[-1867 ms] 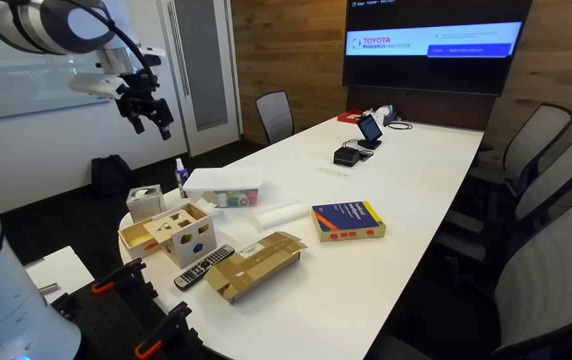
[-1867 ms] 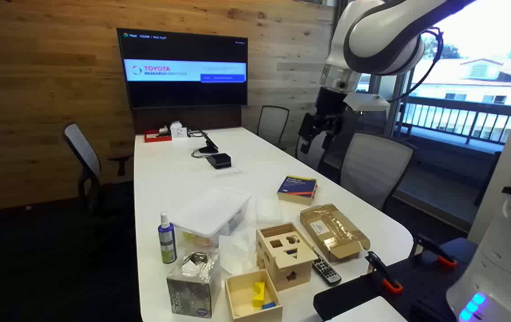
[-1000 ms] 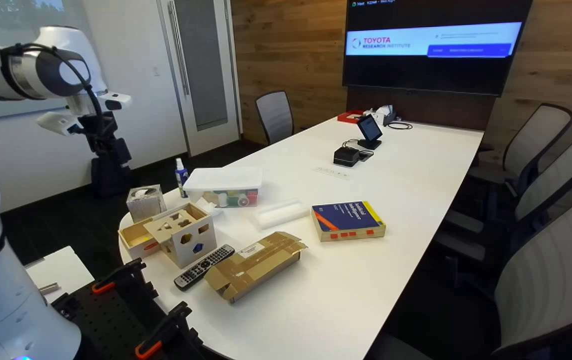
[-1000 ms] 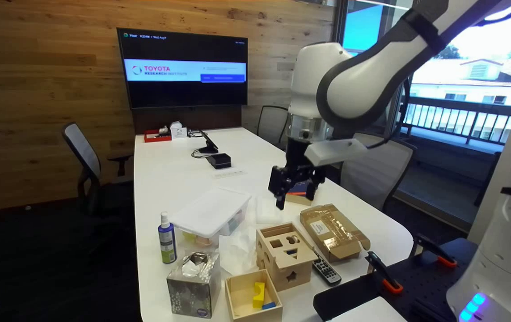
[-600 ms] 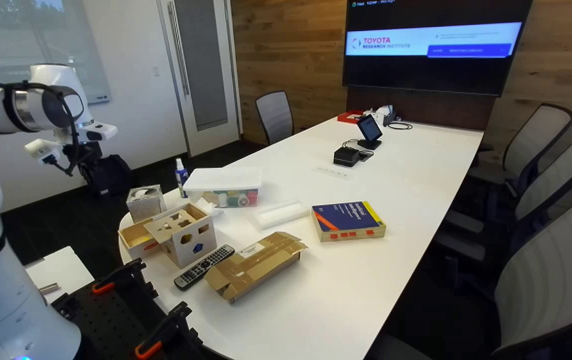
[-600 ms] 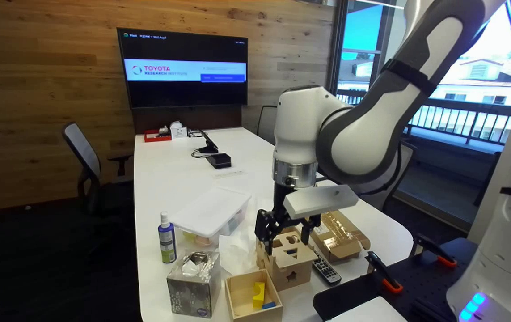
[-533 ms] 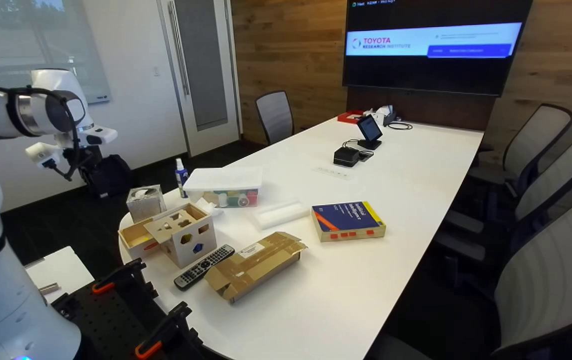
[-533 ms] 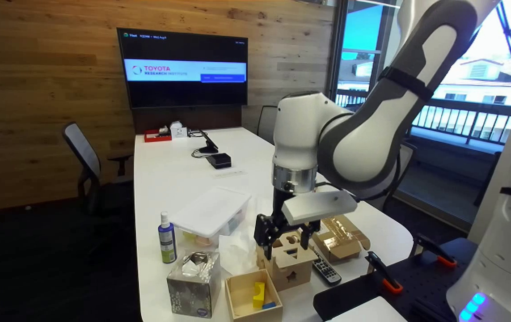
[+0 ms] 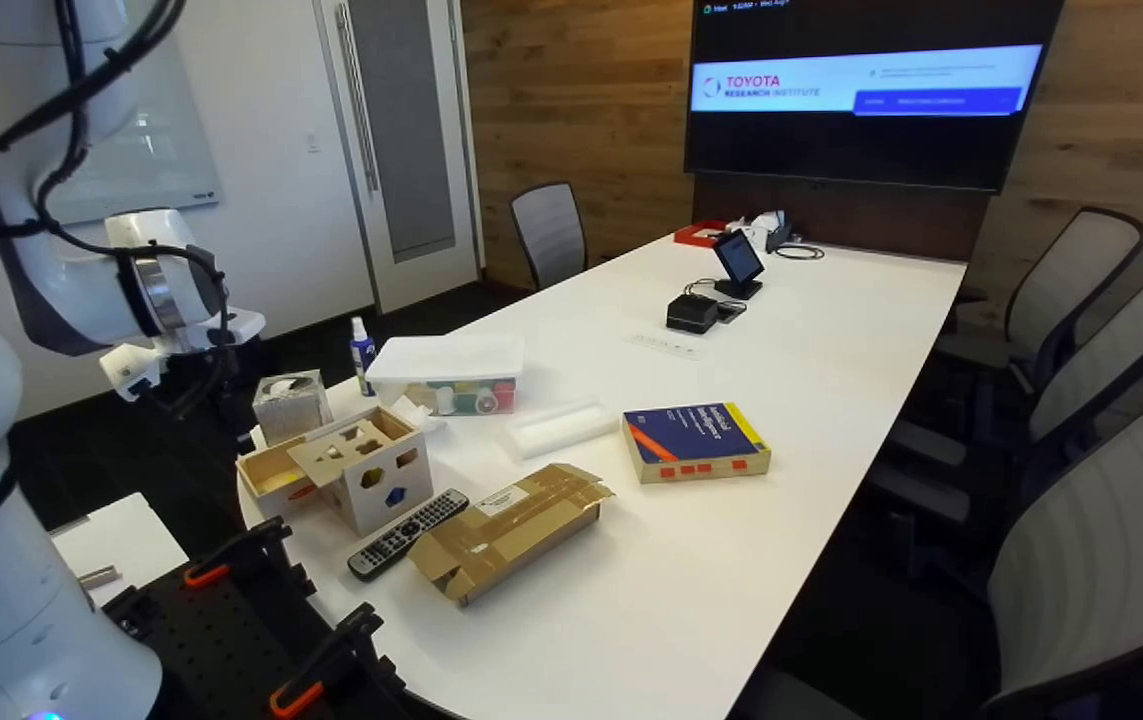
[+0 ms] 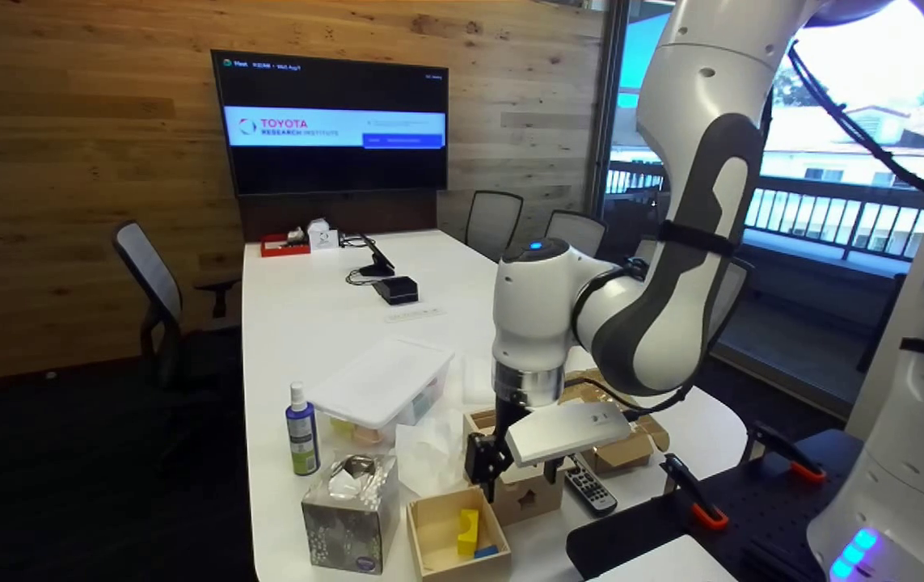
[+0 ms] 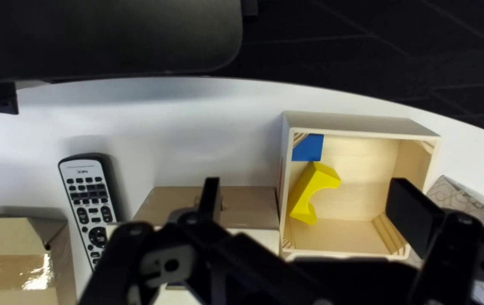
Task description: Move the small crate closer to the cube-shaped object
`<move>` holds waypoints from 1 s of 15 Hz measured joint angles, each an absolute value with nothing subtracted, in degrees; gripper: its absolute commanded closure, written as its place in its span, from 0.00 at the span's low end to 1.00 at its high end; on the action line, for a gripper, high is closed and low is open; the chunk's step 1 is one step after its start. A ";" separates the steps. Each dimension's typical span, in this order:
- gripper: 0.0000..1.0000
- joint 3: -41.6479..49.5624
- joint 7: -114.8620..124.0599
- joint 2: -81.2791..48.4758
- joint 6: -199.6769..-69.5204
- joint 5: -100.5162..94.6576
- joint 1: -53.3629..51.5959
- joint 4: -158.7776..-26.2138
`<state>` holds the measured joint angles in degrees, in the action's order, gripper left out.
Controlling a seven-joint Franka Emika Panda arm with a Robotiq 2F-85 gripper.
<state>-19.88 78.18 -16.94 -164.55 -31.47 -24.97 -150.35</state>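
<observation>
The small crate, an open pale wooden box [image 10: 423,537] [image 9: 271,485], holds a yellow and a blue block. In the wrist view the crate [image 11: 358,121] sits right against the cube-shaped object [image 11: 250,207]. That pale wooden cube [image 9: 413,490] [image 10: 549,495] has shaped holes. My gripper [image 10: 520,483] hangs pointing down over the cube and the crate's near-cube side. In the wrist view the gripper [image 11: 307,184] is open and empty. One finger shows over the cube, the other over the crate's opposite wall. Height above them is hard to tell.
A long taped cardboard box [image 9: 511,530] and a remote [image 9: 411,535] lie beside the cube. A patterned tissue box [image 10: 348,517] stands beside the crate. A lidded plastic bin [image 10: 385,380], a spray bottle [image 10: 302,432] and a book [image 9: 696,440] are farther off. The table's curved edge passes close by the crate.
My gripper has come down from high up to the cube and crate. In the last half second it sank lower. The crate and cube have not moved.
</observation>
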 measured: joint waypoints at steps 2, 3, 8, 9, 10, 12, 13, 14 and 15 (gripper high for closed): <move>0.00 -13.92 83.67 -21.29 -166.53 -38.70 -29.06 -147.40; 0.00 -11.33 85.95 -23.76 -167.90 -41.45 -31.05 -145.66; 0.00 -2.37 94.30 -35.80 -175.44 -46.58 -40.55 -137.71; 0.00 -1.33 95.51 -37.61 -176.48 -46.57 -42.13 -136.67; 0.00 -0.45 96.73 -39.20 -177.19 -46.50 -43.62 -135.76; 0.00 0.91 98.89 -41.60 -177.49 -46.30 -46.24 -134.25; 0.00 1.44 99.71 -42.47 -177.49 -46.18 -47.34 -133.68; 0.00 1.69 100.37 -43.09 -177.49 -46.06 -48.04 -133.26; 0.00 1.96 100.77 -43.52 -177.49 -46.01 -48.65 -132.96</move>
<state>1.96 100.77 -43.52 -177.49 -46.01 -48.65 -132.96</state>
